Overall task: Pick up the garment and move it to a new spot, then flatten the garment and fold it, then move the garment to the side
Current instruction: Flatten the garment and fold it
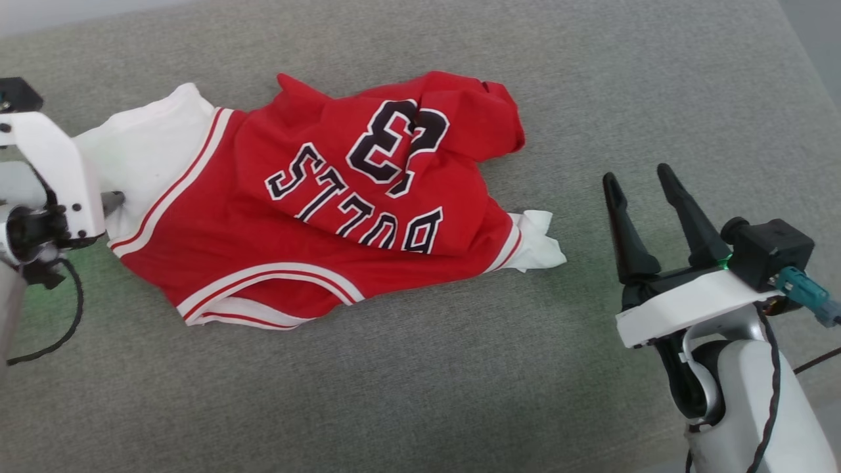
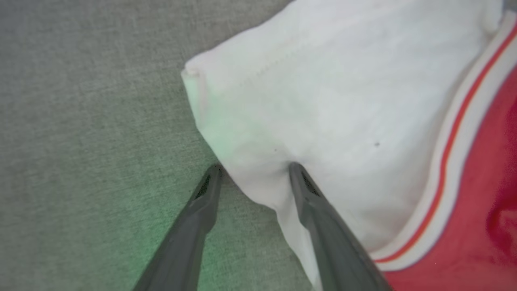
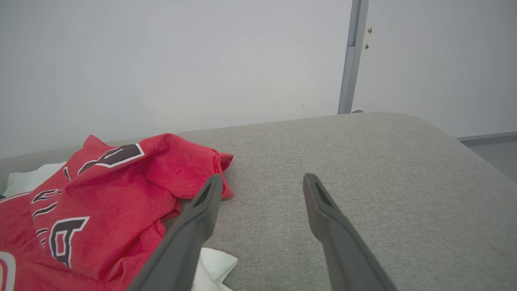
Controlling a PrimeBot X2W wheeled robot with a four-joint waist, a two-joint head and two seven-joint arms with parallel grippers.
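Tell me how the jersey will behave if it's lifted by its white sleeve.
Likely floppy: the garment lies crumpled in soft folds, so it should hang limp from the white sleeve at the left gripper. Probably light, being thin cloth. Pushed, it would likely bunch up on the textured grey surface.

Open grey surface around garment

A grey woven surface was spread across the scene. Behind it, a pale wall was seen, divided by a grey vertical strip.
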